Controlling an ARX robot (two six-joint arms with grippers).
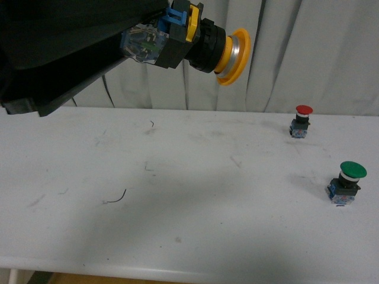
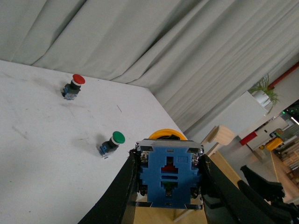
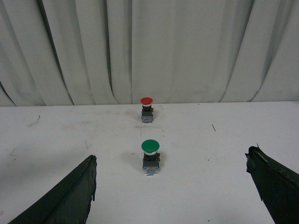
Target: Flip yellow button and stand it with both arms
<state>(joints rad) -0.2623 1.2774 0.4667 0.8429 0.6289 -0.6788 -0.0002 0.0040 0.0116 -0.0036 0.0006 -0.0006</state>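
High above the white table (image 1: 177,207), my left gripper (image 1: 169,35) is shut on the yellow button (image 1: 228,53). The button lies sideways in the air, its yellow-orange cap pointing right. In the left wrist view the button's blue contact block (image 2: 169,175) fills the space between the two black fingers (image 2: 117,196), with the yellow cap's rim (image 2: 167,134) just showing beyond it. My right gripper (image 3: 173,186) is open well above the table, its fingers (image 3: 70,196) wide apart with nothing between them. The right arm does not show in the front view.
A red-capped button (image 1: 302,121) stands upright at the back right of the table, a green-capped button (image 1: 346,183) nearer on the right. Both appear ahead of the right gripper: green (image 3: 151,156), red (image 3: 146,109). Grey curtains hang behind the table.
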